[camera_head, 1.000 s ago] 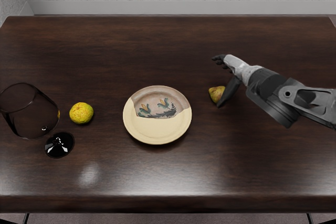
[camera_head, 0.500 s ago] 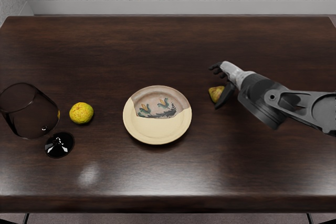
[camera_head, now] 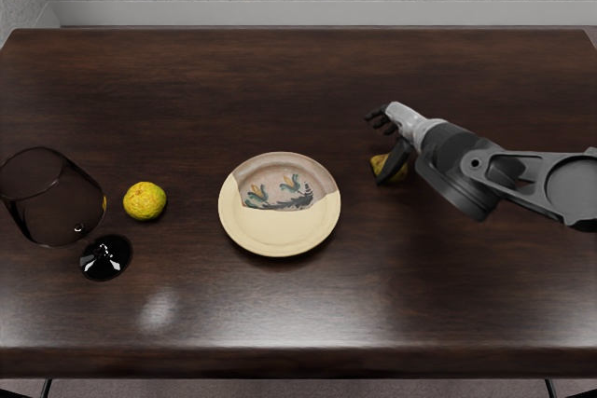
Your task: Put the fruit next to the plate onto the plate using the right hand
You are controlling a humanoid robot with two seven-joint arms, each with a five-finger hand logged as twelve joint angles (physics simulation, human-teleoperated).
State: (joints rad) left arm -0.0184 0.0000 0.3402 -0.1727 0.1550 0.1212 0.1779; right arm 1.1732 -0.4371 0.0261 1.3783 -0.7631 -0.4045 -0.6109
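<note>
Dark wooden worktop point(camera_head: 298, 72) with a painted cream plate point(camera_head: 272, 230) at its centre. Just right of the plate, apart from its rim, lies a small yellow-green fruit point(camera_head: 380, 165), partly hidden by the right robot hand point(camera_head: 399, 133). The hand's fingers point(camera_head: 377, 118) are spread above the fruit, not closed around it. A yellow citrus point(camera_head: 145, 200) and an upright wine glass point(camera_head: 47, 198) are at the left.
</note>
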